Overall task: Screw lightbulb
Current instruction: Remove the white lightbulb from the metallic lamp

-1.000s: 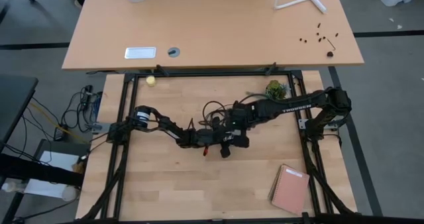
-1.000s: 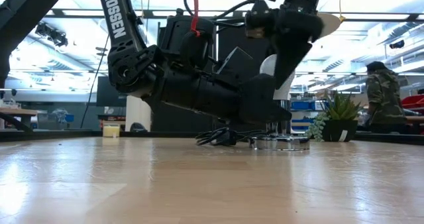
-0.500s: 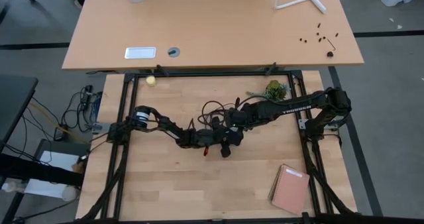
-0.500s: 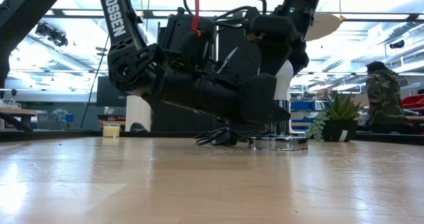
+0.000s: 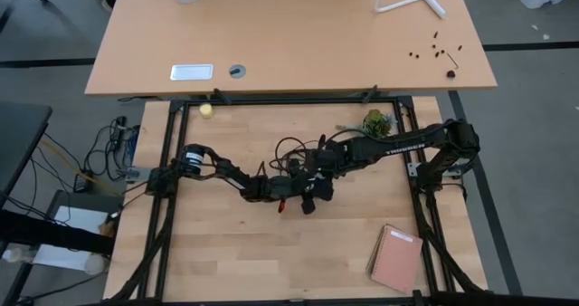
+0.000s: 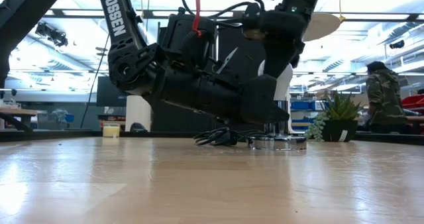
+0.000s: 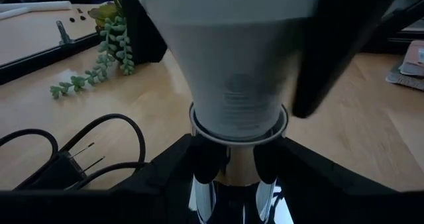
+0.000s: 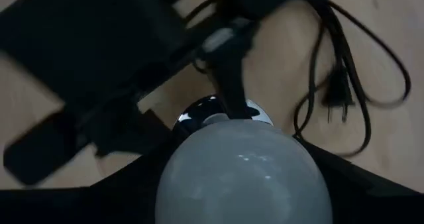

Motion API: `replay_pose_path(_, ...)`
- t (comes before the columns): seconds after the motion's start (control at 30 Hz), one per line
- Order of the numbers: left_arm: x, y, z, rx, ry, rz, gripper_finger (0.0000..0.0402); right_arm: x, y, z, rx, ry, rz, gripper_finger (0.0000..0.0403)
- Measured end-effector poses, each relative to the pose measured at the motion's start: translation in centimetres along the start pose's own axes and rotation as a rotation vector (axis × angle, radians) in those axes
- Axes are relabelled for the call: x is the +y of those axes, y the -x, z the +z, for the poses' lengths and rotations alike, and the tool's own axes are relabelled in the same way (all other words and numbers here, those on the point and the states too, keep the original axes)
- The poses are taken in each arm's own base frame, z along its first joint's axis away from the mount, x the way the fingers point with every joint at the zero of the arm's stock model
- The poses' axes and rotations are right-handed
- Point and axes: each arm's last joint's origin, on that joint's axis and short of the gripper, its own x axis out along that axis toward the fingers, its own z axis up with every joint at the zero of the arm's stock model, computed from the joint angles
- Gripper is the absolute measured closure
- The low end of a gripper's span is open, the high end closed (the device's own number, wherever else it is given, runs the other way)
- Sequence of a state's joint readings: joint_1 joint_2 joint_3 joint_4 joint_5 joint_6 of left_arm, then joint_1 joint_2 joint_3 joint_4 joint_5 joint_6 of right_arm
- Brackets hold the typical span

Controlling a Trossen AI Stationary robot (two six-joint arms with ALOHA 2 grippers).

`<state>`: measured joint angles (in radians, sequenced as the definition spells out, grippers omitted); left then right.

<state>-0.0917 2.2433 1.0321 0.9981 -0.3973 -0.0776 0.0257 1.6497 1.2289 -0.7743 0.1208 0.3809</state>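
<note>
Lightbulb [image 7: 240, 65]: upright in socket [image 6: 278, 142], mid-table, long axis vertical. Right gripper [image 6: 281, 48]: directly above, jaws straddling the glass, pinch not confirmed. Left gripper [image 7: 235, 164]: low, just left, clamping socket stem.

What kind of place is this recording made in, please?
Probably a robotics lab or workshop inside a large open office. A wooden work table framed by black metal rails carries two dark arms, loose cables run across the grey floor, and the low view shows ceiling lights, a small potted green plant and a person.
</note>
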Motion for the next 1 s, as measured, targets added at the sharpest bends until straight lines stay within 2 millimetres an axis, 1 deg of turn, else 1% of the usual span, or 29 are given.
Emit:
replay_pose_path(0.07, 0.0, 0.0, 0.0, 0.0, -0.001, 0.0, 0.0204, 0.1, 0.0, 0.1, -0.003, 0.113, 0.011, 0.0141)
replay_pose_path(0.13, 0.0, 0.0, 0.0, 0.0, -0.002, 0.0, 0.0204, 0.1, 0.0, 0.1, -0.007, 0.257, 0.03, 0.0129)
replay_pose_path(0.23, 0.0, 0.0, 0.0, 0.001, -0.003, -0.001, 0.0204, 0.2, -0.1, 0.2, -0.021, 0.525, 0.048, 0.0109)
replay_pose_path(0.3, 0.0, 0.0, 0.0, 0.001, -0.003, -0.001, 0.0204, 0.2, -0.1, 0.3, -0.039, 0.711, 0.047, 0.0102)
replay_pose_path(0.4, 0.0, 0.0, -0.1, 0.002, -0.003, -0.002, 0.0204, 0.3, -0.1, 0.4, -0.048, 0.946, 0.043, 0.0108)
replay_pose_path(0.53, 0.0, 0.0, -0.1, 0.003, -0.003, -0.002, 0.0204, 0.3, -0.1, 0.3, -0.046, 1.246, 0.045, 0.013)
replay_pose_path(0.6, 0.0, 0.0, -0.1, 0.002, -0.003, -0.001, 0.0204, 0.3, -0.1, 0.2, -0.049, 1.364, 0.045, 0.0137)
replay_pose_path(0.67, 0.0, 0.0, -0.1, 0.003, -0.003, 0.0, 0.0204, 0.3, 0.0, 0.2, -0.05, 1.384, 0.045, 0.0137)
replay_pose_path(0.73, 0.0, 0.0, -0.1, 0.003, -0.004, 0.0, 0.0204, 0.5, 0.0, 0.2, -0.057, 1.328, 0.045, 0.0126)
replay_pose_path(0.87, 0.0, 0.0, -0.1, 0.003, -0.004, -0.001, 0.0204, 1.2, 0.1, 0.2, -0.079, 1.222, 0.046, 0.0083)
replay_pose_path(1.0, 0.0, 0.0, -0.1, 0.002, -0.005, -0.002, 0.0204, 2.5, 0.6, 0.1, -0.104, 1.105, 0.064, 0.0036)
